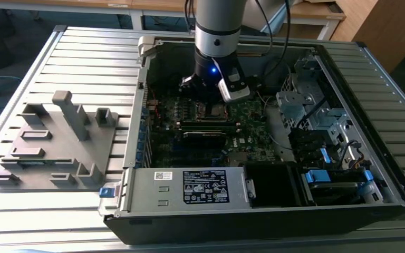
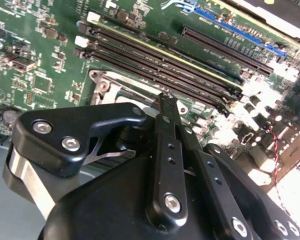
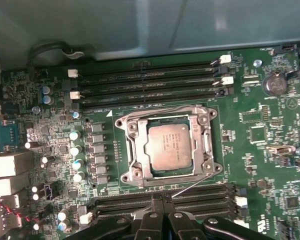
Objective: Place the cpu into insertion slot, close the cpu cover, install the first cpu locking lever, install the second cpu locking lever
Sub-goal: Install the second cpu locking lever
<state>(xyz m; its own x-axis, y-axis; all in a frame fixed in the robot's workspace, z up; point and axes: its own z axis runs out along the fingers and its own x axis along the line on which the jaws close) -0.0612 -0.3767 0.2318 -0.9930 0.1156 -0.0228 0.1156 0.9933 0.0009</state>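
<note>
The cpu [image 3: 169, 146], a silver-grey square chip, lies in the insertion slot [image 3: 166, 177] on the green board. The cpu cover [image 3: 134, 150] lies flat around it, framing the chip. One thin wire lever [image 3: 160, 111] curves along the socket's edge by the upper memory slots. A second wire lever [image 3: 192, 186] sticks out slantwise from the socket's corner, and its free end reaches my gripper [image 3: 161, 200]. The black fingers [image 2: 166, 135] are pressed together, shut. I cannot tell whether they pinch the wire. In the exterior view my gripper [image 1: 204, 97] hovers just above the socket [image 1: 213, 109] inside the case.
Long black memory slots [image 3: 150, 82] flank the socket on both sides. A row of capacitors [image 3: 77, 150] stands beside it. The case walls, a drive cage [image 1: 308, 105] and the power supply [image 1: 188, 187] hem the board in. A grey fixture plate [image 1: 55, 142] rests outside the case, at the exterior view's left.
</note>
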